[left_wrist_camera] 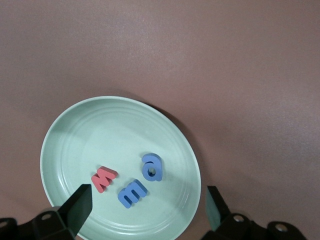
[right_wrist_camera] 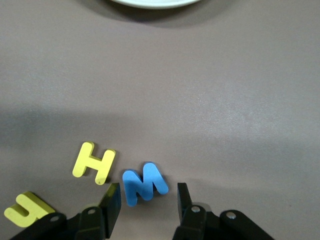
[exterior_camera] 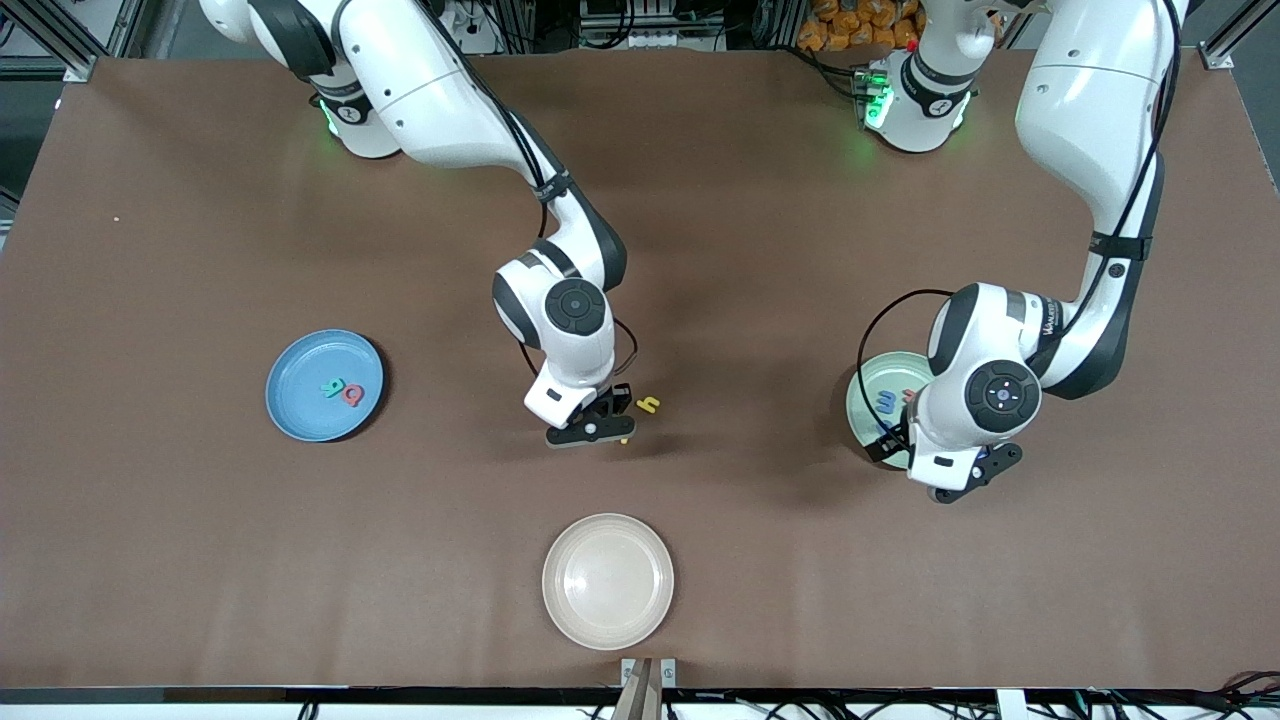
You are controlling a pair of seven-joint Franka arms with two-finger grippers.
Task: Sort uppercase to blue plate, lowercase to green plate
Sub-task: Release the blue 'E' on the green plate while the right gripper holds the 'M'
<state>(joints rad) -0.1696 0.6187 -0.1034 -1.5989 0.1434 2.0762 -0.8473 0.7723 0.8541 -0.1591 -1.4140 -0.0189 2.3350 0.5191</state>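
We see the right gripper (right_wrist_camera: 145, 202) low at the middle of the worktop (exterior_camera: 200, 560), narrowed around the blue W (right_wrist_camera: 144, 183), beside the yellow H (right_wrist_camera: 94, 162). The left gripper (left_wrist_camera: 147, 205) hangs wide open over the green plate (left_wrist_camera: 80, 130).

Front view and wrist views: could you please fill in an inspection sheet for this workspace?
Surface: brown table, flat.
Job's things: blue plate holds R and Q; green plate holds m, a and red w; W, H and h lie on the table mid-way.
Clutter: beige plate, nearest the front camera.
Grippers: left gripper open over the green plate; right gripper down at the W.
Cables: black loop at each wrist.
Surroundings: metal framing.
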